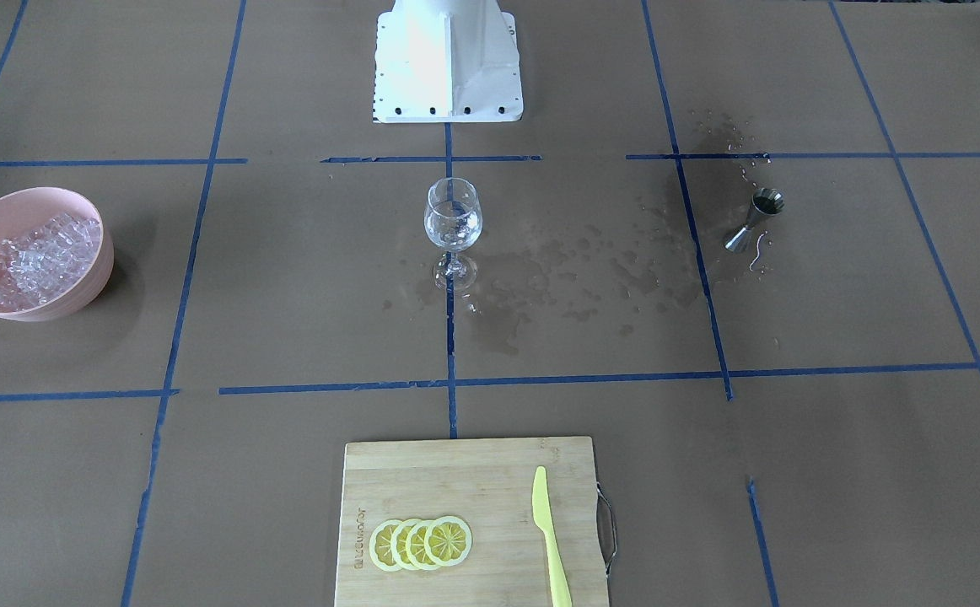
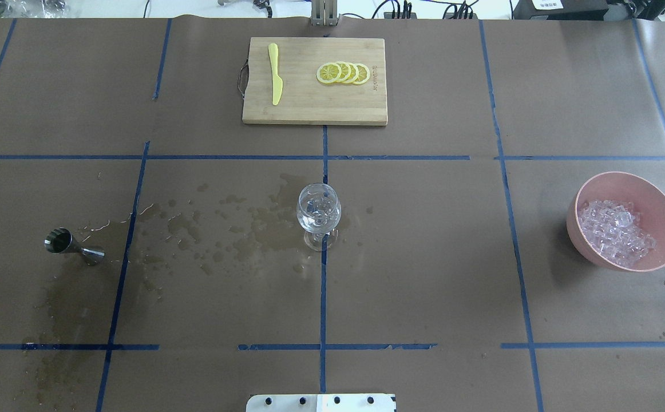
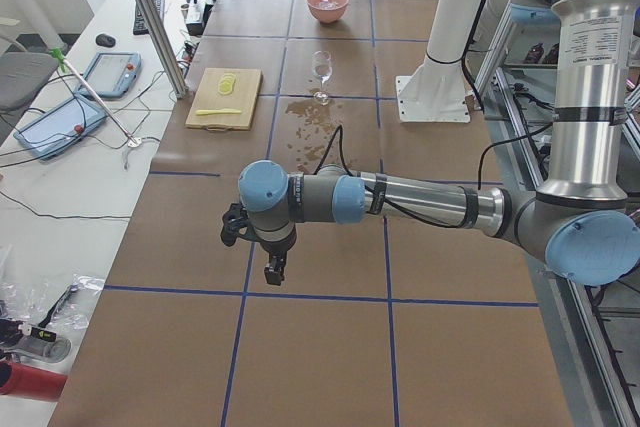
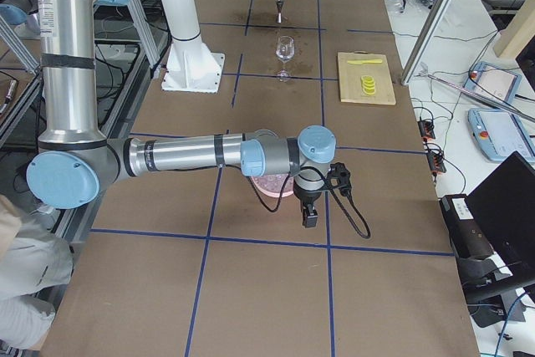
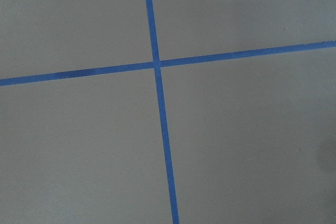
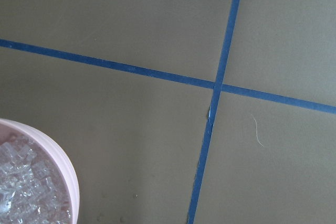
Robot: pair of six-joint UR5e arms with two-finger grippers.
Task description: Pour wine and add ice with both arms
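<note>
A clear stemmed wine glass [image 1: 453,221] stands upright at the table's middle [image 2: 318,213], with clear glinting contents I cannot tell apart as ice or wine. The ice [image 2: 614,232] fills a pink bowl [image 2: 661,203] on the robot's right side, and shows in the right wrist view [image 6: 26,192]. A steel jigger [image 2: 72,246] stands on the robot's left side. My left gripper [image 3: 272,271] hangs over bare paper far from the glass. My right gripper [image 4: 309,218] hangs just beyond the bowl [image 4: 269,187]. I cannot tell whether either is open or shut.
A bamboo cutting board [image 2: 309,109] with lemon slices [image 2: 343,73] and a yellow knife [image 2: 275,80] lies at the table's far edge. Wet stains [image 2: 224,229] spread between jigger and glass. The white base block [image 1: 448,59] stands behind the glass. Blue tape lines cross the brown paper.
</note>
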